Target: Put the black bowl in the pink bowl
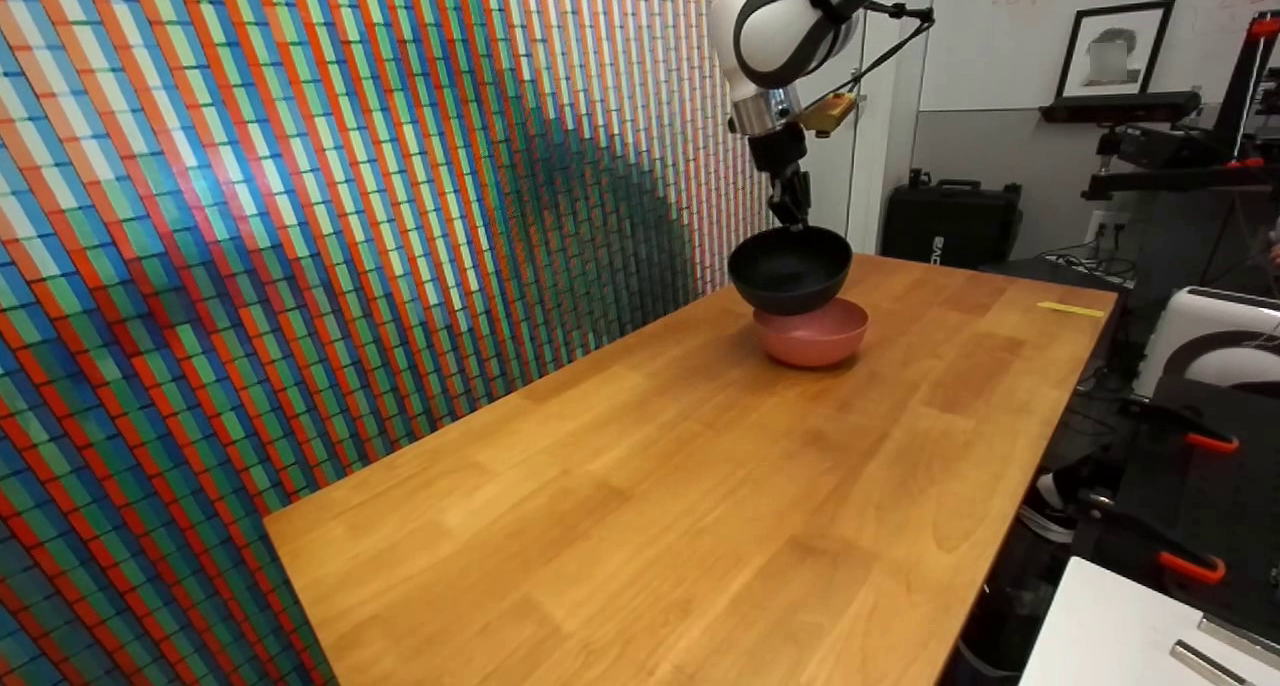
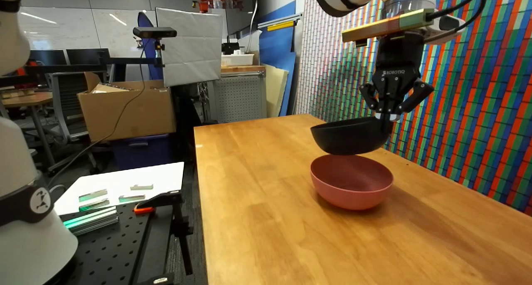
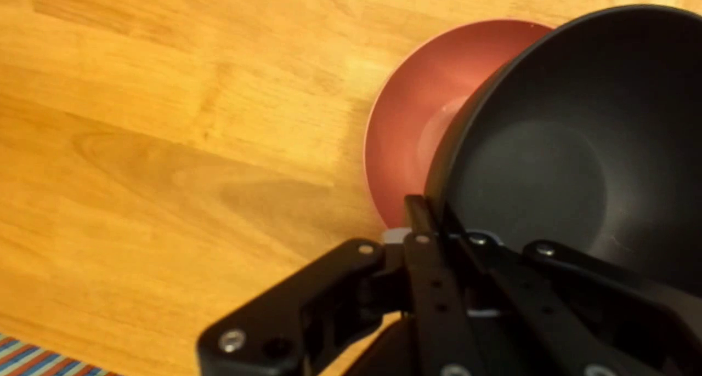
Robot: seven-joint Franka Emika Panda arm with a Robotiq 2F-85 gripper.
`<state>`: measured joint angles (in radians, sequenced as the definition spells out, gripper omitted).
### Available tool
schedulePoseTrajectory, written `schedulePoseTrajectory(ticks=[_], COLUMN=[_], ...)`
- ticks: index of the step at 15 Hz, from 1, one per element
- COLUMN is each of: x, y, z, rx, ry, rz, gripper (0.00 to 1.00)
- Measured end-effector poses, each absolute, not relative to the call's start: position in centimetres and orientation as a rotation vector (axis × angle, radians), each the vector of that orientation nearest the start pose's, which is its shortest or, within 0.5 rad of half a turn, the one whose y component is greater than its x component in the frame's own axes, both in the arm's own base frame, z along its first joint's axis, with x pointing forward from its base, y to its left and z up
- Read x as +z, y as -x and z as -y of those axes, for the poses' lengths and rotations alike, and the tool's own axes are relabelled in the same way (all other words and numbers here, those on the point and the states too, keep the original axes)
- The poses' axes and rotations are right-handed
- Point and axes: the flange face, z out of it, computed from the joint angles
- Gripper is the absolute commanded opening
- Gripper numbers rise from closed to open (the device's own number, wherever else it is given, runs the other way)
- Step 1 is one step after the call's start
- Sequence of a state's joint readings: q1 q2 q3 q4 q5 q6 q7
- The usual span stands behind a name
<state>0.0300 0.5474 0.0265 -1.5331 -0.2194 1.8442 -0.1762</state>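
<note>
Claw (image 3: 432,207) pinched on rim of rounded black bowl (image 2: 348,138), above smooth pink bowl (image 2: 351,195) on wood-grained tabletop (image 2: 257,173).

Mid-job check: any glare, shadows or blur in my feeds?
Wrist view: a soft sheen inside the black bowl, and slightly soft grain on the table; in an exterior view, shadow under and beside the pink bowl; in an exterior view, pale glare spots on the tiled wall, plus a large dark patch, perhaps a shadow.
</note>
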Motion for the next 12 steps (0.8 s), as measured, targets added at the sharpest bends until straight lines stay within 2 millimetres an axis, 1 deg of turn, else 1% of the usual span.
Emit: schedulePoseTrajectory(ticks=[3, 5, 8, 11, 12], x=[30.2, 29.4, 28.6, 28.1, 28.0], y=[-66.1, -65.6, -65.1, -64.9, -64.8], z=[-0.7, -0.2, 0.9, 2.3, 2.8], rx=[0.471, 0.496, 0.522, 0.537, 0.538], ry=[3.212, 3.196, 3.183, 3.178, 3.179], rz=[0.463, 0.440, 0.407, 0.367, 0.355], gripper=[0.01, 0.01, 0.01, 0.01, 0.30])
